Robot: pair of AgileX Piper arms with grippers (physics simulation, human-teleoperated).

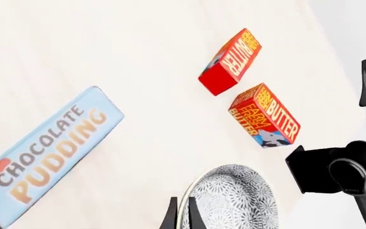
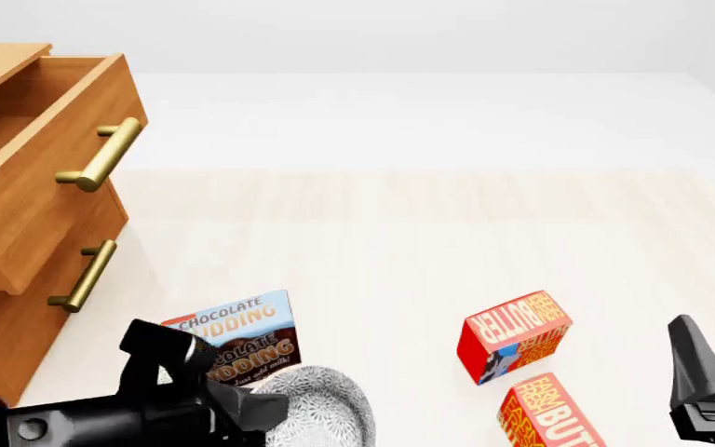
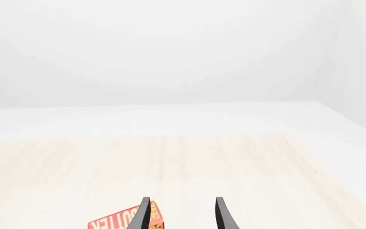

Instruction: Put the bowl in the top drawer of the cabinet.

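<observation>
The black left arm hides part of the round white bowl with dark petals. The orange-brown wooden cabinet is cut off.

Patterned bowl near table edge, top drawer open

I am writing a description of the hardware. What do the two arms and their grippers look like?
Both arms are matte black with blocky, angular links. The left gripper has thin, flat, dark blade-like fingers. The right gripper has the same slim tapered fingers. No cables, markings or coverings are visible.
</observation>
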